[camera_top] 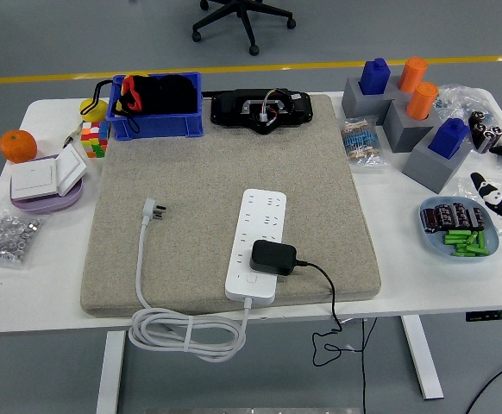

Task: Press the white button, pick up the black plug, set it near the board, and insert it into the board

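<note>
A white power strip [260, 226] lies on the grey felt mat [199, 172] near its front edge. The black plug [272, 257] sits on the strip's near end, and its black cord runs right and drops over the table's front edge. The strip's white button [251, 279] lies just in front of the plug. My right hand [501, 195] is at the far right edge, above the blue dish, its fingers spread and holding nothing. It is far from the plug. My left hand is out of view.
The strip's white cable curls off the front edge, its plug on the mat. At the back stand a blue bin [156, 126] and a black device [260, 109]. At the right are grey blocks with blue and orange cylinders [406, 116] and a blue dish [427, 226]. An orange [18, 145], a wall switch [46, 178] and bagged nuts [8, 237] sit at the left.
</note>
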Motion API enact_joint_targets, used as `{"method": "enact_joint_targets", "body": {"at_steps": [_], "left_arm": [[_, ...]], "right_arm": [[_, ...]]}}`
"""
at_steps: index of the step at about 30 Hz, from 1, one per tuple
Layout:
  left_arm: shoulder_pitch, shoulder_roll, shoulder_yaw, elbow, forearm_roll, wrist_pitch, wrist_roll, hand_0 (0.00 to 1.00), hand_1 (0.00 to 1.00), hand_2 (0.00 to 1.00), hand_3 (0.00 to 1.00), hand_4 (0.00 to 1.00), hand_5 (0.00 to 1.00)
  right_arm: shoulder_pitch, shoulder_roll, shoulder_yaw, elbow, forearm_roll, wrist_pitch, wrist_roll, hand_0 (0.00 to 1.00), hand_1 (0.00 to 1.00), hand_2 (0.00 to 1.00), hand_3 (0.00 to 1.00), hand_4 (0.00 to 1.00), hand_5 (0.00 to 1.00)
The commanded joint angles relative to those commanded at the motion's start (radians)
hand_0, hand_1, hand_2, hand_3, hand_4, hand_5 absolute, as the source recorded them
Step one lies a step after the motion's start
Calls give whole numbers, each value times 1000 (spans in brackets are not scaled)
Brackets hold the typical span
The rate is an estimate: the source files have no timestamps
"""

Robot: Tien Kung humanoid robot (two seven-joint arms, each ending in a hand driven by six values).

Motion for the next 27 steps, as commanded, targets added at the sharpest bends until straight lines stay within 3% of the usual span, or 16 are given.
{"method": "enact_joint_targets", "body": {"at_steps": [27], "left_arm": [[16,-5,-38,0,32,0,7,706,696,670,713,718,305]], "right_arm": [[-6,19,18,-1,-7,4,-9,859,752,676,616,772,384]]}}
